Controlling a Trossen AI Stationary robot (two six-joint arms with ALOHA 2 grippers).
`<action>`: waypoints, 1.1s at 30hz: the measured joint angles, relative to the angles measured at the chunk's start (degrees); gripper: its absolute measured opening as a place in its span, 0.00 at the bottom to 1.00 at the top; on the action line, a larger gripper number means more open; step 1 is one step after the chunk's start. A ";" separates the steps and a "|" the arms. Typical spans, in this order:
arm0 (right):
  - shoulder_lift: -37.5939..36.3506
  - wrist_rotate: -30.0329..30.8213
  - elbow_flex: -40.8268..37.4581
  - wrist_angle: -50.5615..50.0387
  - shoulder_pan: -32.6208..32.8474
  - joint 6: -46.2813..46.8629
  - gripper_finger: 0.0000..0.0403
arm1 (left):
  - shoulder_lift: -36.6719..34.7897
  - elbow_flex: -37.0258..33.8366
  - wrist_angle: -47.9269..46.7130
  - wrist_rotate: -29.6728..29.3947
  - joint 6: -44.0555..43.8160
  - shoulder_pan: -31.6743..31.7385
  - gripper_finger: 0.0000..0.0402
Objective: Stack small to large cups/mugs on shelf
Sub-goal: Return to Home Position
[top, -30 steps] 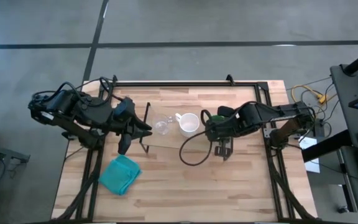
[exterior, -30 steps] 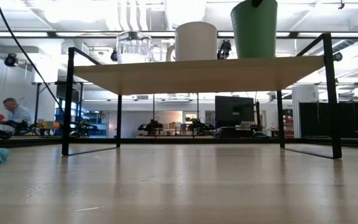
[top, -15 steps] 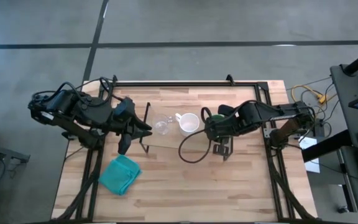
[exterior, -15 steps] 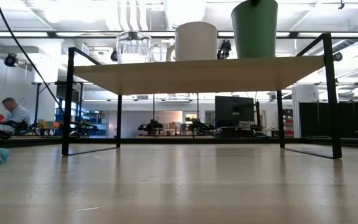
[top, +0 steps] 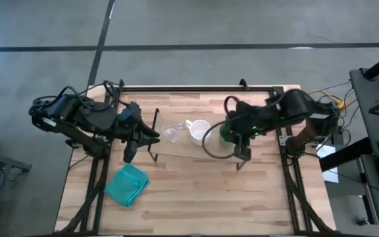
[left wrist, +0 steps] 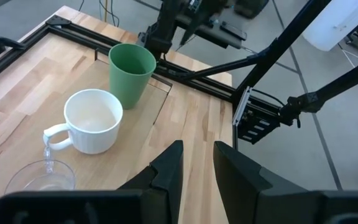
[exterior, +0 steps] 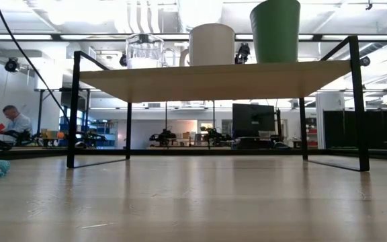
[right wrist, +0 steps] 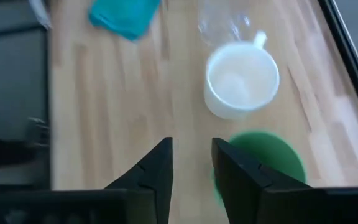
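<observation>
Dark right gripper [right wrist: 191, 149]: jaws narrowly apart, empty, hovering above green cup [exterior: 275, 30].
Green cup: upright, shelf [exterior: 213, 79] right end, just beside white mug [exterior: 211, 44].
Clear glass cup [exterior: 144, 51]: shelf left, beside mug handle.
Left gripper [left wrist: 196, 152]: narrow gap, empty, by shelf's left end.
Teal cloth [top: 127, 184]: on table [top: 196, 204], apart from shelf.

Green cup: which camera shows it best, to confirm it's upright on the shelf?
Left wrist view: the whole green cup shows, upright beside the white mug. Low view gives it side-on atop the shelf. High view: the right arm covers part of it. Right wrist view: only part of its mouth.
</observation>
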 joint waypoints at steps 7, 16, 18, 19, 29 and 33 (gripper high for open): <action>-0.78 -0.76 7.39 1.61 -0.04 1.33 0.25 | 0.13 0.00 -0.02 0.13 0.26 -0.02 0.19; -2.49 -0.80 7.17 1.26 0.75 6.52 0.25 | 1.66 -0.09 -0.73 0.17 -0.15 -0.02 0.19; -2.64 -0.77 7.15 1.59 1.49 4.30 0.24 | 0.70 -0.09 -0.53 -0.21 0.39 -0.02 0.19; -2.94 -0.80 7.13 1.86 1.83 3.57 0.24 | -0.29 -0.10 -0.52 -0.59 0.13 -0.04 0.19; -10.09 5.68 6.78 2.94 6.39 1.46 0.24 | -10.70 -1.23 0.98 -3.32 4.10 -0.04 0.19; -14.72 7.96 5.62 2.96 8.37 1.29 0.24 | -15.74 -3.58 1.01 -5.37 5.64 -0.09 0.19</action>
